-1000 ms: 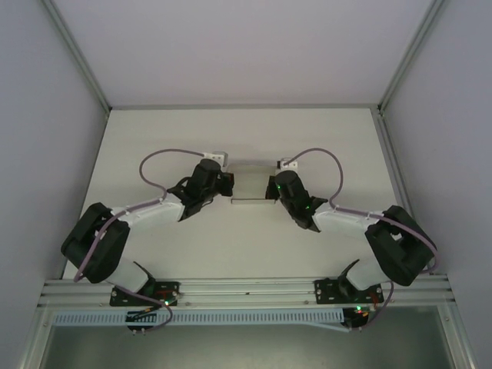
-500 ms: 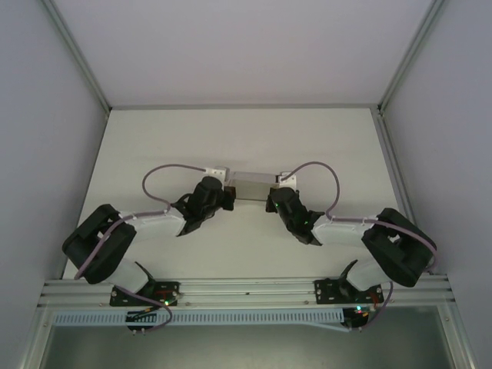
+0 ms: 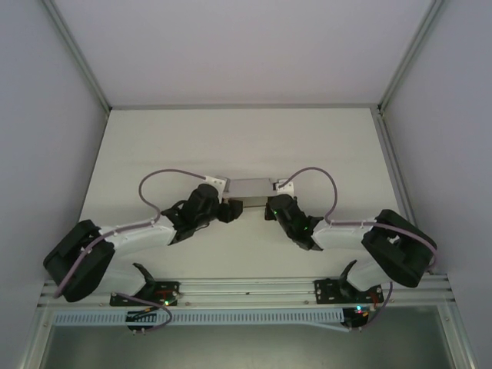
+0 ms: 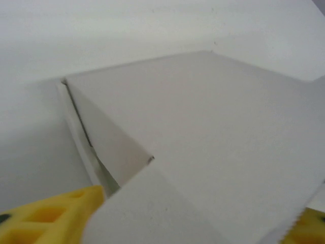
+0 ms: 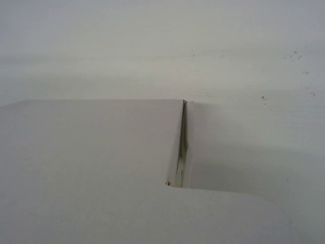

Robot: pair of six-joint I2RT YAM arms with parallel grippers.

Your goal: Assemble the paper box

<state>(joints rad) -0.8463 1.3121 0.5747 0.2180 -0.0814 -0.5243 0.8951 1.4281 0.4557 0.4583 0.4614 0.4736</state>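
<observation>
**Left to right.** Our left end effector (image 3: pixel 233 209) had its yellow fingers (image 4: pixel 51 218) spread astride a flap of the low grey-white rectangular paper box (image 3: pixel 250 187). The box sat mid white worktop (image 3: pixel 231 138), between the arms. The right end effector (image 3: pixel 270 207), at the box's near right corner, was pressed together; whether it pinched card we could not tell. We judged the flap best folded slowly, with the right side steadying. The left wrist view revealed a gaping side seam (image 4: pixel 81 132) and the right wrist view a narrow slit (image 5: pixel 182 147), both too small to make out from above.

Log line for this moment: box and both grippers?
box: folded up, between grippers | left gripper: open, straddling box end | right gripper: shut, at box's near right corner, hold unclear
</observation>
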